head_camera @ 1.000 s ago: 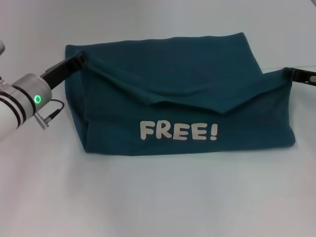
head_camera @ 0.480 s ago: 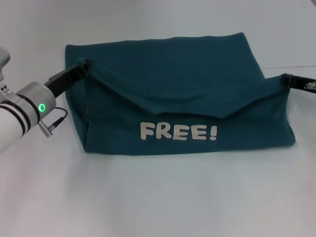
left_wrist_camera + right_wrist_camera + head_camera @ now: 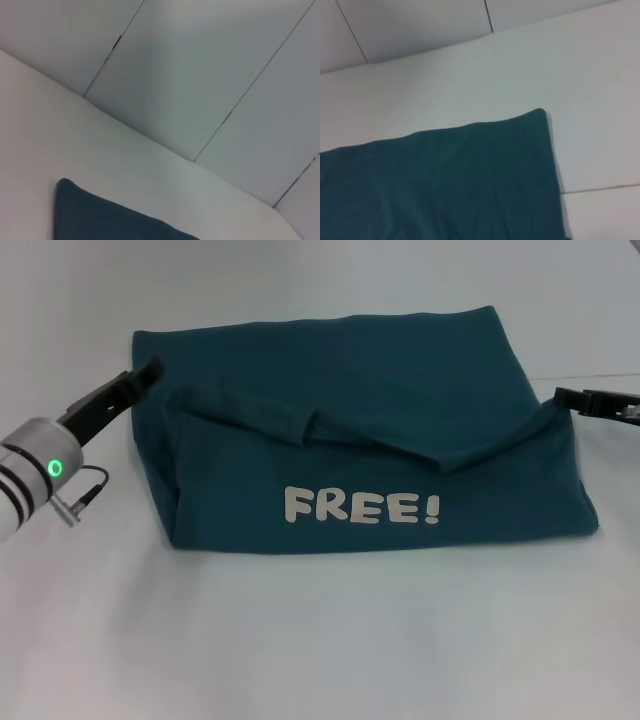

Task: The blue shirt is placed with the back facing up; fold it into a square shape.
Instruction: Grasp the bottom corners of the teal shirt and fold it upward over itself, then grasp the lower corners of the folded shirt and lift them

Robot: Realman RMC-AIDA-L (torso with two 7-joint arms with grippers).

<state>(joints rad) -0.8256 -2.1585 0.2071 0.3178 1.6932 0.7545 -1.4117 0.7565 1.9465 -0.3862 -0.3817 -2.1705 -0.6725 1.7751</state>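
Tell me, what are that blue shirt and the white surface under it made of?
The blue shirt looks like soft matte knit cloth, likely cotton: it sags, creases and folds limply. Its cream "FREE!" lettering seems a flat print. The table appears to be a smooth, matte white board or laminate, with a thin seam on the right; which exactly is unclear.

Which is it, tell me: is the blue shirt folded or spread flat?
Folded. The blue shirt has a front flap doubled over, showing the FREE! lettering above the plain layer behind.

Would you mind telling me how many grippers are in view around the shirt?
2: the left gripper sits at the blue shirt's left edge, and the right gripper at its right edge.
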